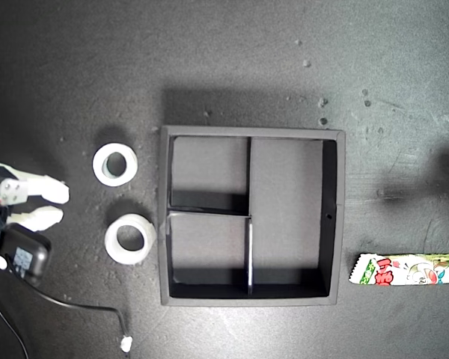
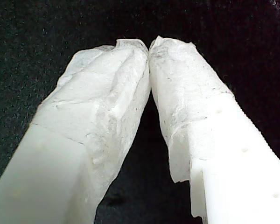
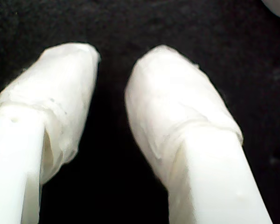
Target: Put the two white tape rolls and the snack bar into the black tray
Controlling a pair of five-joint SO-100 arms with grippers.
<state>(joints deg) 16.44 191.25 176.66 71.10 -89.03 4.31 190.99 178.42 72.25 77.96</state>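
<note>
While both arms stand off the black tray, all three items lie outside it on the dark tabletop.

Item 1: black tray, square, at the centre of the exterior view. It has two small compartments on its 9 o'clock side and one long compartment on its 3 o'clock side.

Item 2: first white tape roll, lying flat at about 9 to 10 o'clock of the tray, near its wall but apart from it.

Item 3: second white tape roll, lying flat at about 8 to 9 o'clock of the tray, just beside the wall, at 6 o'clock of the first roll.

Item 4: snack bar, at 4 o'clock of the tray, lying crosswise, its far end cut off by the exterior view's right edge.

Item 5: my second gripper, at 9 o'clock of the exterior view, near both rolls. Its fingers are spread and hold nothing.

Item 6: my first gripper, over bare dark surface, its tips pressed together with nothing between them.

Item 7: cable, trailing at 7 o'clock of the exterior view.
</note>
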